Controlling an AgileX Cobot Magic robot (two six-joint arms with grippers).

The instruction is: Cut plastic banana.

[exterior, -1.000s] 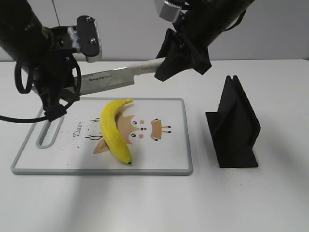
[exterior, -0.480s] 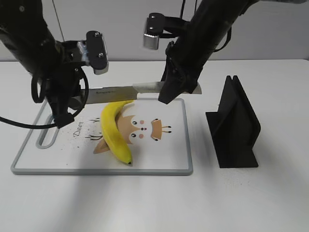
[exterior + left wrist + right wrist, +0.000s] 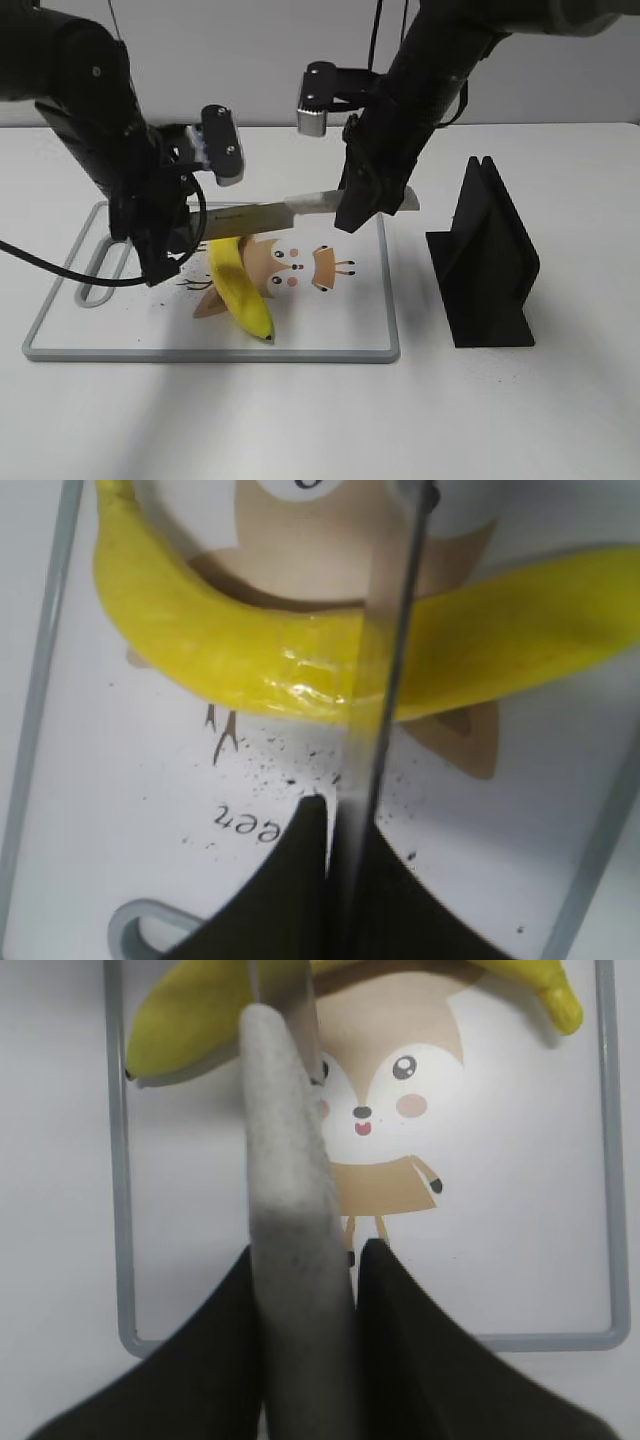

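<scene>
Board (image 3: 60,340), white with a grey rim and a printed cartoon animal, lies flat on the white table (image 3: 320,420) and serves as the landmark. Nearest on it is the banana (image 3: 240,285), whole and bright yellow, lying on the board's left-centre over the cartoon, its dark tip toward the board's near edge and its stem end toward the far edge, hidden under the knife. Black specks dot the board just left of the banana, beside the printed word and the handle slot (image 3: 100,280) at the board's left end.

Right of the board, apart from it, a black stand (image 3: 485,260) sits upright on the table.

Above the board's far half the knife (image 3: 270,213) is held level, its blade crossing the banana's stem end; the left wrist view shows the blade edge-on across the middle of the banana (image 3: 300,660), but whether it touches the peel cannot be told. The left gripper (image 3: 185,215), over the board's left part, is clamped on the blade tip, fingers (image 3: 290,900) either side. The right gripper (image 3: 365,200), above the board's far right corner, grips the pale handle (image 3: 290,1220) between its dark fingers (image 3: 400,1360).
</scene>
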